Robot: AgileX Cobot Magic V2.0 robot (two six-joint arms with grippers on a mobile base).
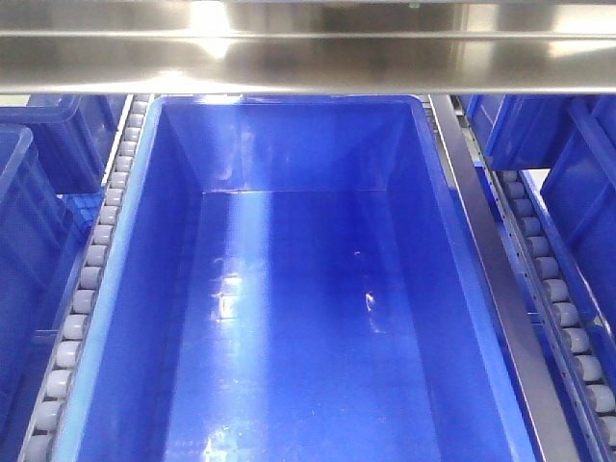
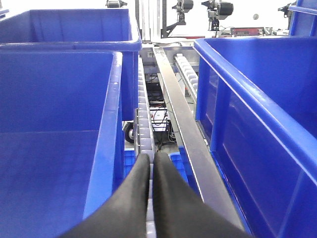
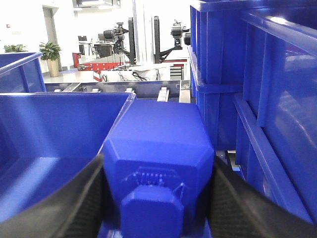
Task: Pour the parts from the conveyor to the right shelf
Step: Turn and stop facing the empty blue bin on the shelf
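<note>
A bright blue part (image 3: pixel 158 134) with a square knob facing the camera fills the right wrist view, and my right gripper (image 3: pixel 157 161) is shut on it, one black finger pressing each side. It hangs above the rim of a big blue bin (image 3: pixel 74 119) on the right shelf. My left gripper (image 2: pixel 151 159) is shut and holds nothing; it sits over a roller track (image 2: pixel 144 114) between two bins. The front view looks down into a large glossy blue bin (image 1: pixel 125 289) with nothing in it. Neither gripper shows there. The conveyor is out of view.
White rollers (image 1: pixel 91 279) and a steel rail (image 1: pixel 500 289) flank the middle bin, with a steel beam (image 1: pixel 308 58) across the top. More blue bins stand left (image 2: pixel 111 124) and right (image 2: pixel 237 84), and tall stacked ones rise at the right (image 3: pixel 257 99).
</note>
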